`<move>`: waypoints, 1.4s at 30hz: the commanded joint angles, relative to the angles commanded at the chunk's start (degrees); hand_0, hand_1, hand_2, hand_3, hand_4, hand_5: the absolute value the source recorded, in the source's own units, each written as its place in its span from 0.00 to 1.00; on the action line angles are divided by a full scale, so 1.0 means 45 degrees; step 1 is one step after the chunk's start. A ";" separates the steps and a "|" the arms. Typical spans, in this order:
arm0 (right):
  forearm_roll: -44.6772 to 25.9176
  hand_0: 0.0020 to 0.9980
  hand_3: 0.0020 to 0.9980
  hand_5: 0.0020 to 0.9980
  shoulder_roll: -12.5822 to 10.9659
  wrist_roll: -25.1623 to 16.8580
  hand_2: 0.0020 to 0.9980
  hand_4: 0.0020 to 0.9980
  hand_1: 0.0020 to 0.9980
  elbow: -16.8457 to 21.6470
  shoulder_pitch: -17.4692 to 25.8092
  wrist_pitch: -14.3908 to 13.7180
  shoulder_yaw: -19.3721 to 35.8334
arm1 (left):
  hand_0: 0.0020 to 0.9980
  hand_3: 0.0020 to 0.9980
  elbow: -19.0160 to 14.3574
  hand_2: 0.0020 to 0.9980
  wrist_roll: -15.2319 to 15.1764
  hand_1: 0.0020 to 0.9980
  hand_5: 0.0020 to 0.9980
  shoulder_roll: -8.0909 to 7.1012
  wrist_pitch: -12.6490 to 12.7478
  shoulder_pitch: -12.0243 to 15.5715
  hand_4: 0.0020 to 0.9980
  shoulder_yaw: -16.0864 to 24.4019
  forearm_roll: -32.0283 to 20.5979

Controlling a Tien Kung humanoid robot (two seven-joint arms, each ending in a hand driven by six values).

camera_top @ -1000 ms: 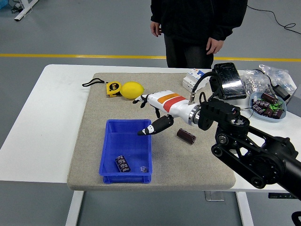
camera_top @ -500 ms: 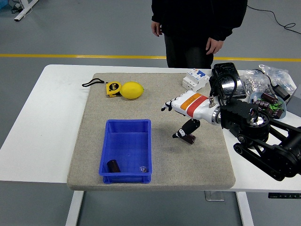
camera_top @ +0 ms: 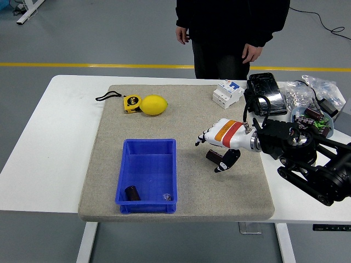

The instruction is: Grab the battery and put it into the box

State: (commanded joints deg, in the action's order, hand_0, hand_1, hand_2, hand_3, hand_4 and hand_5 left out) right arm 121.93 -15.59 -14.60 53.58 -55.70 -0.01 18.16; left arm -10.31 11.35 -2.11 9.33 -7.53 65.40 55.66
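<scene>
A dark cylindrical battery (camera_top: 214,156) lies on the grey mat, right of the blue box (camera_top: 147,176). My right hand (camera_top: 218,149) hovers over it with fingers spread, the thumb (camera_top: 226,163) just right of the battery, holding nothing. Another dark battery (camera_top: 131,193) sits inside the blue box at its near left, beside a small clear piece (camera_top: 168,196). The left arm is out of sight.
A yellow lemon (camera_top: 154,104) and a yellow tape measure (camera_top: 131,102) lie at the mat's back left. A white breaker (camera_top: 228,92), a black device (camera_top: 266,93), a bowl of parts (camera_top: 312,122) and bags stand at the back right. A person (camera_top: 230,33) stands behind the table, hands hanging.
My right hand pulled back from over the blue box to the right and lowered over the battery on the mat. The battery in the box rolled to the near left.
</scene>
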 joint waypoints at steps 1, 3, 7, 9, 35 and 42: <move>0.0067 0.21 0.81 0.37 0.0021 -0.0019 0.75 1.00 0.39 -0.0121 -0.0037 -0.0066 -0.0099 | 0.74 0.60 0.0000 0.71 0.0001 0.70 0.55 0.0005 -0.0001 -0.0009 0.65 -0.0006 0.0000; 0.0173 0.21 0.80 0.33 0.0056 -0.0053 0.74 1.00 0.39 -0.0318 -0.0095 -0.0244 -0.0300 | 0.74 0.60 0.0000 0.71 -0.0005 0.70 0.55 0.0011 0.0001 -0.0019 0.65 -0.0015 -0.0021; 0.0314 0.21 0.80 0.33 0.0125 -0.0151 0.74 1.00 0.39 -0.0603 -0.0194 -0.0648 -0.0622 | 0.74 0.60 0.0000 0.71 0.0002 0.70 0.55 0.0021 -0.0008 -0.0030 0.65 -0.0028 -0.0006; 0.0387 0.21 0.79 0.31 0.0142 -0.0160 0.73 1.00 0.38 -0.0701 -0.0242 -0.0808 -0.0753 | 0.74 0.60 0.0000 0.72 0.0008 0.70 0.55 0.0032 -0.0009 -0.0037 0.65 -0.0051 -0.0016; 0.0241 0.20 0.61 0.25 0.0461 -0.0853 0.66 0.84 0.36 -0.2411 -0.0424 -0.2403 -0.1816 | 0.74 0.60 0.0000 0.72 0.0050 0.70 0.55 0.0033 -0.0072 -0.0074 0.65 0.0064 0.0291; 0.0195 0.20 0.61 0.25 0.0480 -0.0796 0.65 0.84 0.36 -0.2465 -0.0380 -0.2408 -0.1835 | 0.74 0.60 0.0000 0.72 0.0041 0.70 0.55 0.0058 -0.0059 -0.0109 0.65 0.0087 0.0295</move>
State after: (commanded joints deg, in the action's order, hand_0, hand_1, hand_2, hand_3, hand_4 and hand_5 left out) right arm 122.81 -13.43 -18.18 42.49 -57.41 -10.84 9.91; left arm -10.31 11.53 -1.85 9.07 -8.03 65.80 56.99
